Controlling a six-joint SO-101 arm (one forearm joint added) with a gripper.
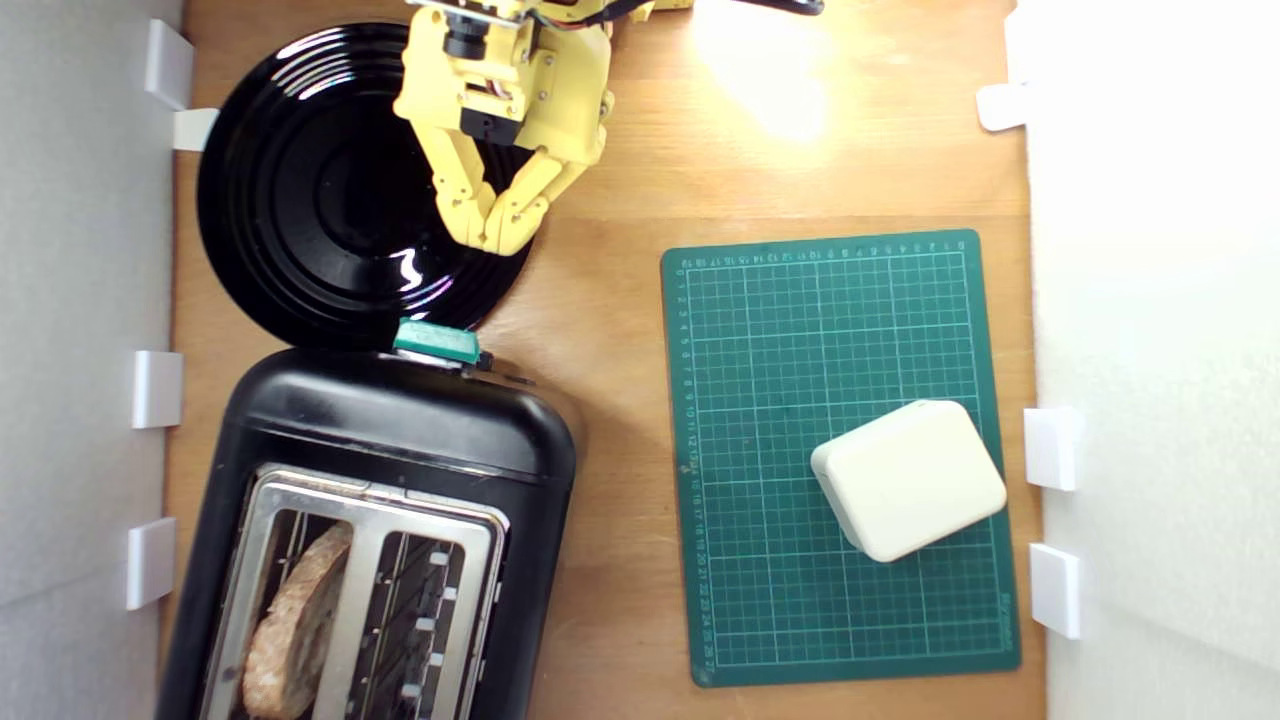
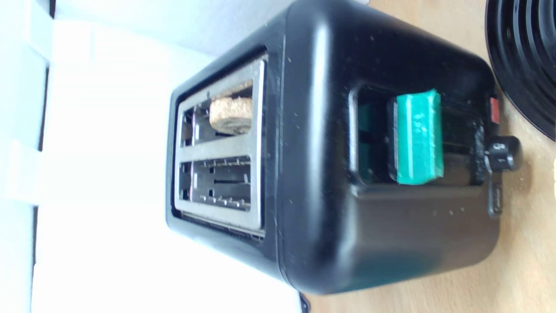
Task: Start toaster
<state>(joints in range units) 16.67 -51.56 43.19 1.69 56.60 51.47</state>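
Note:
The glossy black toaster stands at the lower part of the exterior view's left, with a silver top plate and two slots. A slice of bread sits in the slot on the exterior view's left. Its teal lever tab sticks out of the end facing the arm. In the wrist view the toaster fills the middle, showing the lever tab in its recess and the bread. My yellow gripper hangs over the black plate, apart from the lever, with its fingertips together and nothing held.
A round black ridged plate lies under the gripper, touching the toaster's end. A green cutting mat with a cream rounded box lies at the exterior view's right. White walls with clips border both sides. A small black knob sits beside the lever.

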